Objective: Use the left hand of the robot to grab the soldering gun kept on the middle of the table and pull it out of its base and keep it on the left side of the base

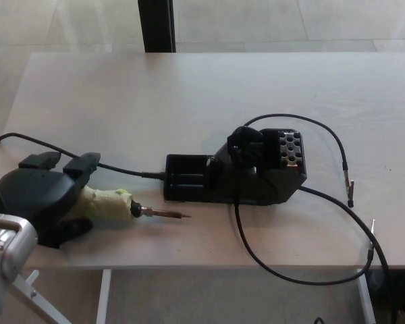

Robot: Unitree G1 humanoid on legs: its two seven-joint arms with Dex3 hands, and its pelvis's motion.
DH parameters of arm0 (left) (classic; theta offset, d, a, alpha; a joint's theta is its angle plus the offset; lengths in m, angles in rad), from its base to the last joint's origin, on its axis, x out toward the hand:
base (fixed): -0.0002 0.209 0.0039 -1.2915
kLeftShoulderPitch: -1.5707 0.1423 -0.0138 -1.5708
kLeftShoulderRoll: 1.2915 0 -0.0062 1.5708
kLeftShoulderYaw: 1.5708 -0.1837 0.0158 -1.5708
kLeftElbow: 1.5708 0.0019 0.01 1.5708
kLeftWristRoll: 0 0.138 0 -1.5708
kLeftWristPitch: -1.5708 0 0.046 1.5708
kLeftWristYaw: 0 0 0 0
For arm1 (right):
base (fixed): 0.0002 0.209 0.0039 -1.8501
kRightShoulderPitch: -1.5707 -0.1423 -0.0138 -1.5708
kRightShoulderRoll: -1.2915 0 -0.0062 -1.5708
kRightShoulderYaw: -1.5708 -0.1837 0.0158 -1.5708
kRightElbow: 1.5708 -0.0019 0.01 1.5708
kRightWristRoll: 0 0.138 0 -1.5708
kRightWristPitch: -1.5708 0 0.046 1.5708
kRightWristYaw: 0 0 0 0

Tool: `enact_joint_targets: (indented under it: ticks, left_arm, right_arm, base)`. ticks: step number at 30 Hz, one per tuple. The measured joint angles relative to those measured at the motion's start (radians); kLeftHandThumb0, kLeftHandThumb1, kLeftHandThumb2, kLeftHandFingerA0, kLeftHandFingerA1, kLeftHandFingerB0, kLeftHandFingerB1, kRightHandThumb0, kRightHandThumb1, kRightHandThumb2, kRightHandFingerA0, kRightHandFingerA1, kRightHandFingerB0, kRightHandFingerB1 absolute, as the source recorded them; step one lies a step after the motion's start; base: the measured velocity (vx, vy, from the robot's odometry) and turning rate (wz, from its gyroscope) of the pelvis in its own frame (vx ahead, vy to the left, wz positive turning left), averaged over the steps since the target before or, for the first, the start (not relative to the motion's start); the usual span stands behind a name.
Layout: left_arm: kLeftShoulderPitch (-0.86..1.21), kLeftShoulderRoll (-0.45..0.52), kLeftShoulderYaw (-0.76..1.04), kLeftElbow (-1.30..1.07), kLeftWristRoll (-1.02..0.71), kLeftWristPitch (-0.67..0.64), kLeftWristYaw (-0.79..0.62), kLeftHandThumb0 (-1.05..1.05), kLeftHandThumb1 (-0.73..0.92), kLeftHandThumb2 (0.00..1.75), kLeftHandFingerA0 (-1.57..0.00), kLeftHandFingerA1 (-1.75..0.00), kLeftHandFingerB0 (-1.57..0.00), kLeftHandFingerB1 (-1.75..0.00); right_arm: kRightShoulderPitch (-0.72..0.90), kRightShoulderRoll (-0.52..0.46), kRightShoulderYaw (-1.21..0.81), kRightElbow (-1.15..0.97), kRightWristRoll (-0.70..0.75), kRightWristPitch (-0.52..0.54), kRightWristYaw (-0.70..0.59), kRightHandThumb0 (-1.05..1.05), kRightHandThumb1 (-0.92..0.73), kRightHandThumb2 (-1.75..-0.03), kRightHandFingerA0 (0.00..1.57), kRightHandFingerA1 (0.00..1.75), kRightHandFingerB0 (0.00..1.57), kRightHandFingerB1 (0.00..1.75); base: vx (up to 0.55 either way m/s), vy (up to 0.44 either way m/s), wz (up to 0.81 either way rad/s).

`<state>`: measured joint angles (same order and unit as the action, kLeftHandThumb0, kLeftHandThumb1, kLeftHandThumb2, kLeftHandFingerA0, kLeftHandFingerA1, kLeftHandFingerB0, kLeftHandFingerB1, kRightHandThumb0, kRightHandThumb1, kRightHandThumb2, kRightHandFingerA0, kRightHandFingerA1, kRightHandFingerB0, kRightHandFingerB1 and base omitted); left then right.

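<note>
- Soldering gun (131,208): out of its base, lying low at the tabletop's near-left part, its metal tip pointing right toward the base; the green-wrapped handle sits inside the left robot hand. Whether the tip touches the surface cannot be told.
- Left robot hand (44,199): black fingers spread apart around the handle, letting go of it near the front edge.
- Right robot hand: does not show.
- Base (239,172): black stand at mid-tabletop, its empty slot facing left; the tip reaches just past its left end, on the near side.
- Cord (121,169): runs from behind the left robot hand across to the base's left end.
- Further cables (304,270): loop off the base's right side, well apart from the work.
- Tabletop (189,94): pale, bare to the left of the base.
- Step in hand, as judged: setting down. Keep the tip off the cord and clear of the base, then draw the hand away slowly so it does not roll toward the near edge.
</note>
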<state>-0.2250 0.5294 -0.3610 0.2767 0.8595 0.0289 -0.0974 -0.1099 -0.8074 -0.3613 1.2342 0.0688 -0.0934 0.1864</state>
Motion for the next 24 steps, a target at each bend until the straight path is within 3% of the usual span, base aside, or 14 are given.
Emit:
enact_joint_targets:
  ticks: [3, 4, 7, 8, 9, 10, 11, 16, 19, 24]
  left_arm:
    - [0.0, 0.017, -0.014, -0.024, 0.0, 0.008, -0.038, -0.7, 0.72, 0.61, 0.0, 0.0, 0.0, 0.0]
    - [-0.001, 0.022, -0.017, -0.033, 0.0, 0.009, -0.051, -0.86, 0.56, 0.88, 0.0, -0.22, 0.0, 0.0]
    - [-0.004, 0.034, -0.021, -0.051, -0.003, 0.01, -0.093, -0.8, 0.56, 0.9, 0.0, -0.25, 0.0, -0.06]
    - [-0.005, 0.036, -0.022, -0.056, -0.004, 0.01, -0.105, -0.66, 0.65, 0.76, 0.0, 0.0, -0.04, -0.23]
    - [-0.007, 0.041, -0.022, -0.063, -0.007, 0.01, -0.123, -0.72, 0.76, 0.63, 0.0, -0.16, -0.1, -0.36]
    - [-0.009, 0.045, -0.022, -0.067, -0.009, 0.01, -0.134, -0.73, 0.56, 0.97, 0.0, -0.33, -0.1, -0.45]
    - [-0.012, 0.05, -0.022, -0.073, -0.013, 0.01, -0.15, -0.66, 0.74, 0.62, -0.04, -0.47, -0.18, -0.37]
    - [-0.027, 0.069, -0.02, -0.109, -0.03, 0.015, -0.222, -0.63, 0.73, 0.62, -0.35, -0.57, -0.27, -0.38]
    - [-0.038, 0.087, -0.017, -0.142, -0.05, 0.017, -0.272, -0.64, 0.74, 0.62, -0.28, -0.57, -0.29, -0.39]
    - [-0.046, 0.129, 0.0, -0.194, -0.083, 0.017, -0.347, -0.6, 0.76, 0.63, -0.34, -0.52, -0.32, -0.4]
  right_arm:
    - [0.0, 0.0, 0.0, 0.0, 0.0, 0.0, 0.0, -1.05, -0.63, -0.99, 0.7, 0.69, 0.4, 0.42]
    - [0.0, 0.0, 0.0, 0.0, 0.0, 0.0, 0.0, -1.05, -0.62, -1.0, 0.71, 0.67, 0.39, 0.41]
    - [0.0, 0.0, 0.0, 0.0, 0.0, 0.0, 0.0, -1.05, -0.62, -1.0, 0.7, 0.65, 0.38, 0.4]
    - [0.0, 0.0, 0.0, 0.0, 0.0, 0.0, 0.0, -1.05, -0.63, -0.98, 0.69, 0.66, 0.4, 0.41]
    - [0.0, 0.0, 0.0, 0.0, 0.0, 0.0, 0.0, -1.05, -0.63, -0.97, 0.71, 0.67, 0.43, 0.42]
    - [-0.001, 0.0, 0.0, 0.0, 0.0, 0.0, 0.0, -1.05, -0.62, -0.98, 0.72, 0.68, 0.42, 0.41]
    - [-0.001, 0.0, 0.0, 0.0, 0.0, 0.0, 0.0, -1.05, -0.62, -0.98, 0.73, 0.69, 0.43, 0.42]
    - [-0.001, 0.0, 0.0, 0.0, 0.0, 0.0, 0.0, -1.05, -0.62, -0.98, 0.72, 0.68, 0.43, 0.41]
    - [-0.001, 0.0, 0.0, 0.0, 0.0, 0.0, 0.0, -1.05, -0.62, -0.98, 0.75, 0.71, 0.41, 0.41]
    - [0.0, 0.0, 0.0, 0.0, 0.0, 0.0, 0.0, -1.05, -0.62, -0.98, 0.74, 0.7, 0.41, 0.4]
  base:
    - [0.0, 0.0, 0.0]
    - [0.0, 0.0, 0.0]
    - [0.0, 0.0, 0.0]
    - [0.0, 0.0, 0.0]
    - [0.0, 0.0, 0.0]
    - [0.0, 0.0, 0.0]
    - [0.0, 0.0, 0.0]
    - [0.0, 0.0, 0.0]
    - [0.0, 0.0, 0.0]
    - [0.0, 0.0, 0.0]
